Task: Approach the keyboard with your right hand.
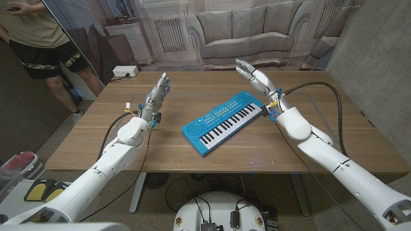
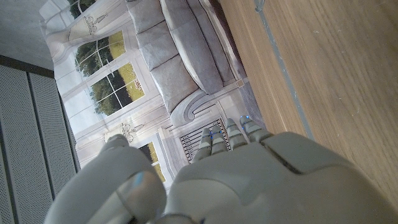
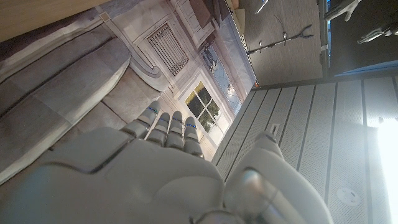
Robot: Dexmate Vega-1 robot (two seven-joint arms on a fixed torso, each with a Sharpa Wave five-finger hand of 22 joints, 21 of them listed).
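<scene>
A printed backdrop [image 1: 244,29] of a grey sofa and panelled windows hangs behind a wooden table [image 1: 192,154] bearing a blue keyboard [image 1: 221,122].

The head view takes in the whole table, with a person [image 1: 38,38] in dark shorts standing at its far left corner and a white power strip [image 1: 124,71] lying on that corner; the wrist views show neither, only the backdrop past each hand's back. The keyboard lies slantwise at the table's middle, keys toward the robot. The right hand [image 1: 257,78] is raised near the keyboard's far right end, apart from it, fingers spread and holding nothing. The left hand [image 1: 157,95] stands well left of the keyboard, fingers extended, empty. The left wrist view adds a strip of table edge beside the left hand.
</scene>
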